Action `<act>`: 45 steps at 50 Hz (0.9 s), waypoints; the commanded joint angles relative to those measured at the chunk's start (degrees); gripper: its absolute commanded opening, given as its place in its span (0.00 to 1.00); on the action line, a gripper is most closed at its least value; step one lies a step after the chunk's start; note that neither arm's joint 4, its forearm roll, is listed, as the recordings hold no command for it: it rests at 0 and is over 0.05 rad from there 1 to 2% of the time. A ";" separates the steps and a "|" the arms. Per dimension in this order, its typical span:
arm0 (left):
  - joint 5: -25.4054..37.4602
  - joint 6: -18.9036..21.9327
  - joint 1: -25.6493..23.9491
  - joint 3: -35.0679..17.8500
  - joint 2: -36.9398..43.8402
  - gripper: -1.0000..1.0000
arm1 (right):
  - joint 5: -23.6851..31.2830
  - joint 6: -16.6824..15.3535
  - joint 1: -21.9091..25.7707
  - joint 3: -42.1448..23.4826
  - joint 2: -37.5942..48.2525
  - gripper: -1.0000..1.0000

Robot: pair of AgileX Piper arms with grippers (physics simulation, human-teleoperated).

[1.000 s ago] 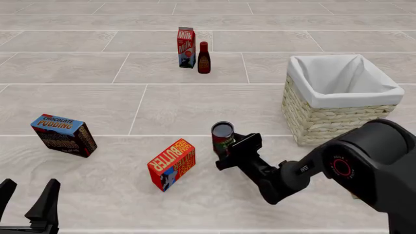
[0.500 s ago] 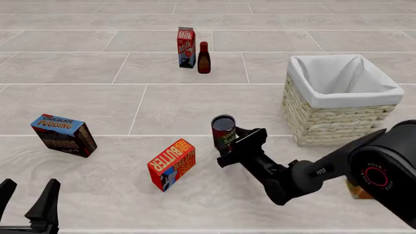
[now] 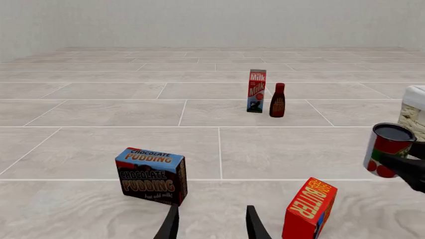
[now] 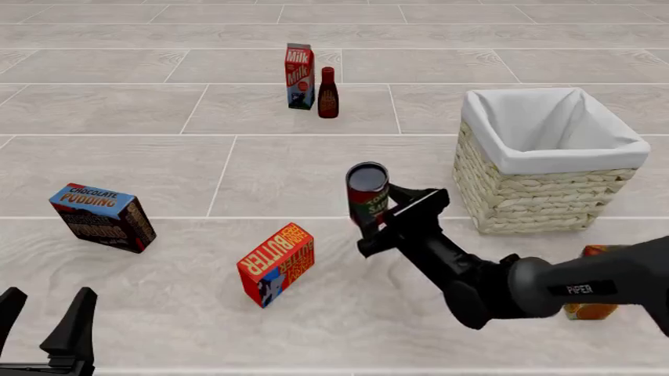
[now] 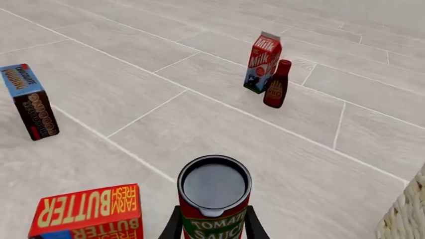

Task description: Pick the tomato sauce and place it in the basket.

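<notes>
Tomato sauce (image 4: 367, 193) stands upright in the closed right gripper (image 4: 389, 213) near the middle of the front view, its fingers (image 5: 254, 226) pressed on either side of the red-and-green label. In the right wrist view the can's dark metallic top faces the camera and the words on the label read plainly between the two black fingers. From the left wrist view the can appears clear of the tiled floor (image 4: 157, 110), with a finger crossing its lower side.

The basket (image 4: 549, 160), beige wicker with a white cloth lining folded over its rim, sits at about three o'clock from the can, near it but apart. At seven o'clock from the can, the butter box (image 4: 276, 263) stands tilted on the floor. The chocolate pudding box (image 4: 102, 217) lies well apart at nine o'clock. At twelve o'clock, far across the tiles, the milk carton (image 4: 300, 76) and the dark red bottle (image 4: 327, 93) stand just beside each other.

The left gripper (image 4: 42, 323) sits low at the near left corner of the front view, its fingers spread and holding nothing. An orange item (image 4: 591, 311) shows partly behind the right arm; what it is cannot be told.
</notes>
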 commanded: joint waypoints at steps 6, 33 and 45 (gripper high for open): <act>0.00 0.00 0.00 0.00 0.00 1.00 | 4.96 -0.40 -0.76 0.93 -8.77 0.00; 0.00 0.00 0.00 0.00 0.00 1.00 | 9.49 -1.67 -8.13 0.14 -15.06 0.00; 0.00 0.00 0.00 0.00 0.00 1.00 | 10.91 -1.97 -11.05 -0.60 -16.28 0.00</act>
